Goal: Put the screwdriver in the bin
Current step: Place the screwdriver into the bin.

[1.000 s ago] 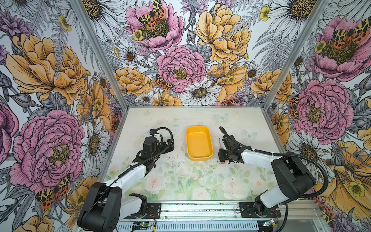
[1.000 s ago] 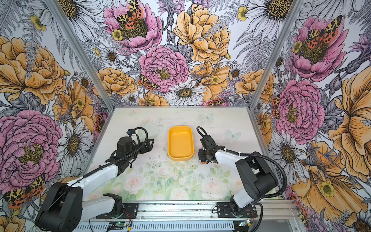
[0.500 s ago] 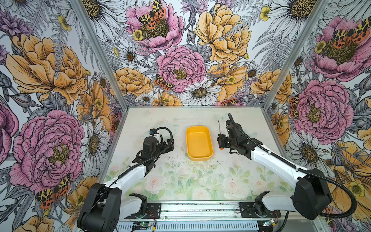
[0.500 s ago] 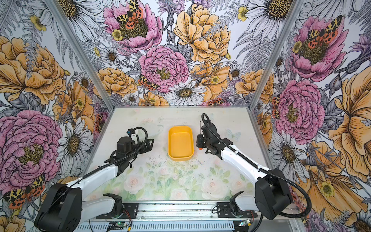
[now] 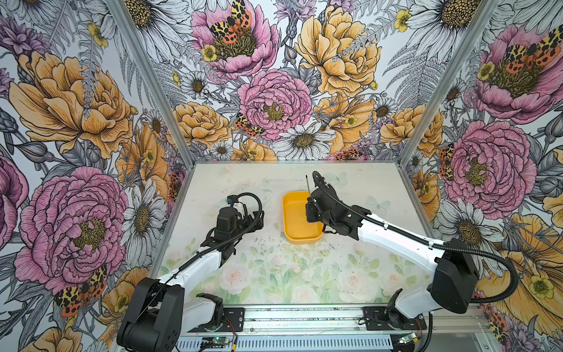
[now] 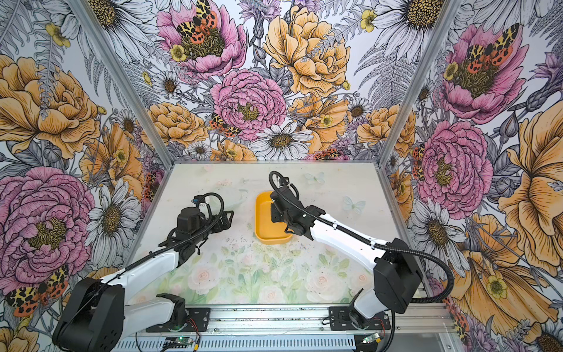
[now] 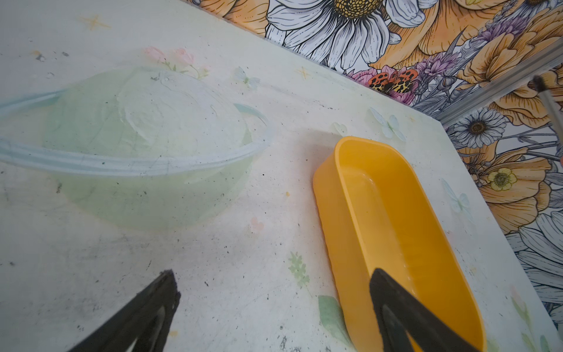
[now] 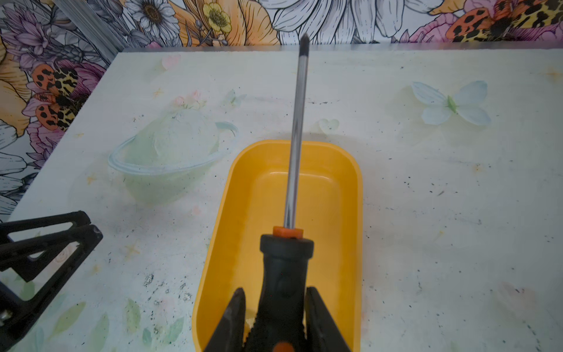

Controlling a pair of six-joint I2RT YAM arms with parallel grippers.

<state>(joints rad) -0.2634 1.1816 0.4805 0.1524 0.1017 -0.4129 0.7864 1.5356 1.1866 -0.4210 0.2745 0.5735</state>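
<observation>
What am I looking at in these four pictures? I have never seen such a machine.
It is a robot: a left arm and a right arm, fixed at the front edge of a table. Two pictures look down from a camera above; the other two come from a small camera on each wrist. On the table stands a yellow bin, with nothing in it. The right tool is shut on a screwdriver, gripping its black handle, over the bin. The left tool is open and holds nothing.
</observation>
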